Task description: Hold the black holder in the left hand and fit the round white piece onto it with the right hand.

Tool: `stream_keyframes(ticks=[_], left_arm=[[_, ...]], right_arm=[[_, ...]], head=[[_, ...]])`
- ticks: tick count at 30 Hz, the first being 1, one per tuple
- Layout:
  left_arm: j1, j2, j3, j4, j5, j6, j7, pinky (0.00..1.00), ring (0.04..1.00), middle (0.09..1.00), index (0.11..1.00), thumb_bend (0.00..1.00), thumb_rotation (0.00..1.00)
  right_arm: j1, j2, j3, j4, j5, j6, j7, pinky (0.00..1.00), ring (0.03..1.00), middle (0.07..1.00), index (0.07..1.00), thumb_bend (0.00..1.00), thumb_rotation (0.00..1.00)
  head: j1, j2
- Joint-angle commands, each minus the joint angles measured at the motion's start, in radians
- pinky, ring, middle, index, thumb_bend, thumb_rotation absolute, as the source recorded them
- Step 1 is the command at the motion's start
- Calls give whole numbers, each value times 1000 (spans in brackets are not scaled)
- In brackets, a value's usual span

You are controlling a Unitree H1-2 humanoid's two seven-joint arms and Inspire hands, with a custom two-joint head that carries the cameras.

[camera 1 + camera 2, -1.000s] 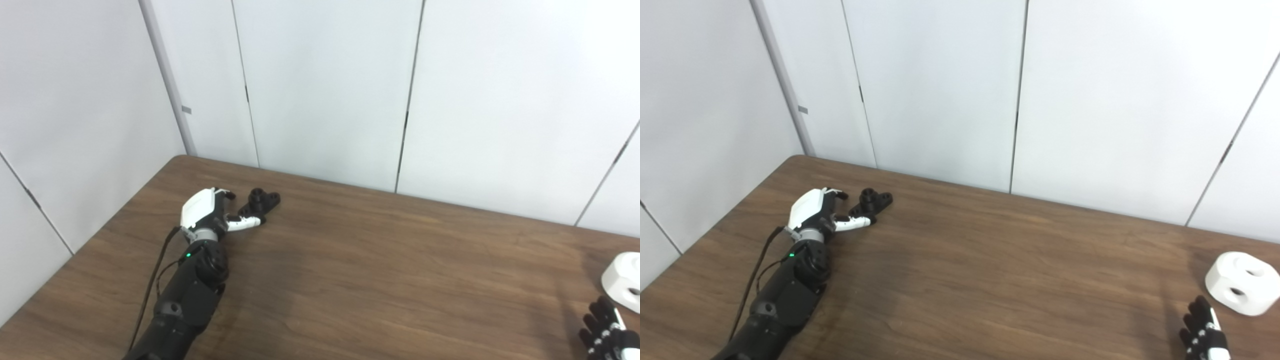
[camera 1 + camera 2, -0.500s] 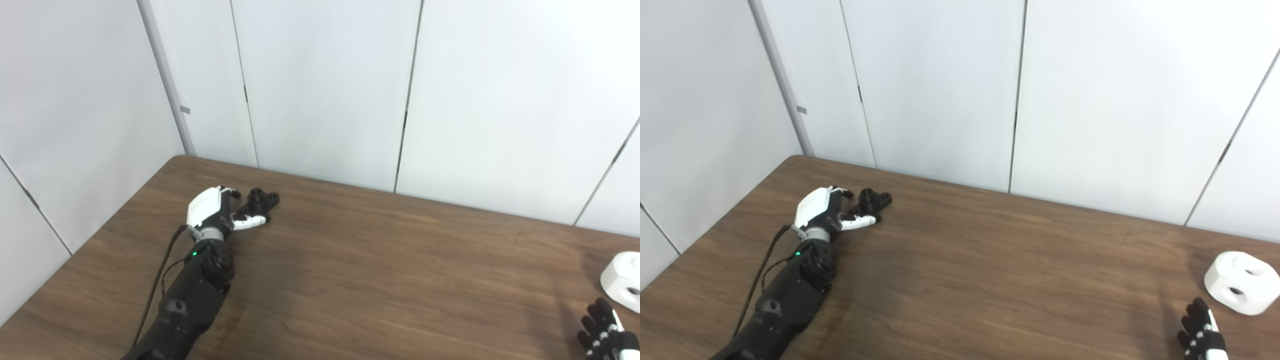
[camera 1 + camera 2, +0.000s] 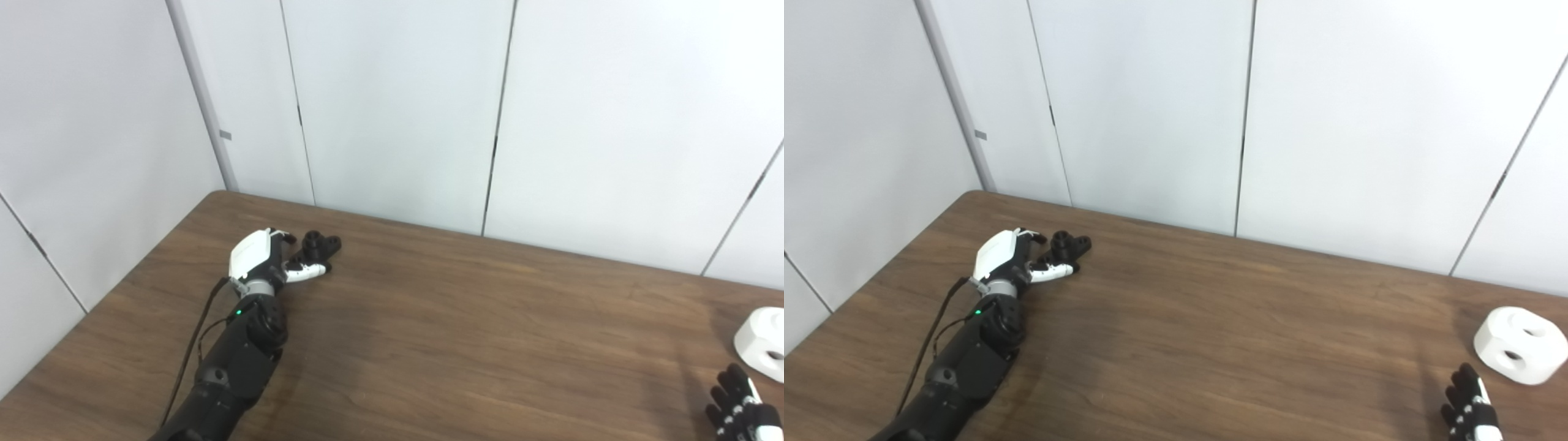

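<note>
The table (image 3: 1213,343) is bare wood across the middle of the frame, giving wide passage between the two sides. At upper left the holder (image 3: 1070,244) lies close to the wall panels (image 3: 1145,110), with the left hand (image 3: 1013,263) against its near side. At lower right the white piece (image 3: 1519,345) sits just beyond the right hand (image 3: 1470,410).

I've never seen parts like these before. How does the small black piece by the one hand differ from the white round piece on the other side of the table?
The black holder is dark, small and low, with a short raised tube; the round white piece is pale, bulkier and drum-shaped with holes. The black holder lies far left, at the left hand, whose fingers reach around it; the round white piece sits far right, just beyond the right hand, untouched. Both rest on the wooden table.
</note>
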Motion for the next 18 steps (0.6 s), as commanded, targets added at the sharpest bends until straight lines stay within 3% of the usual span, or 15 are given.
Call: stream_keyframes(ticks=[1, 12, 18], left_arm=[[-39, 15, -6, 8, -1, -8, 1, 1000, 1000, 953, 764, 906, 362], [-36, 16, -12, 20, -6, -16, 14, 1000, 1000, 938, 715, 904, 339], [-34, 15, -14, 18, -15, -26, 8, 1000, 999, 910, 651, 862, 275]], right_arm=[[0, 3, -3, -31, 10, -11, 0, 1000, 1000, 1000, 1000, 469, 1000], [2, 0, -7, -39, 20, -8, 1, 1000, 1000, 1000, 1000, 464, 1000], [7, -6, -11, -51, 30, 4, 0, 1000, 1000, 1000, 1000, 500, 1000]], head=[[0, 1], [-3, 9], [-5, 14]])
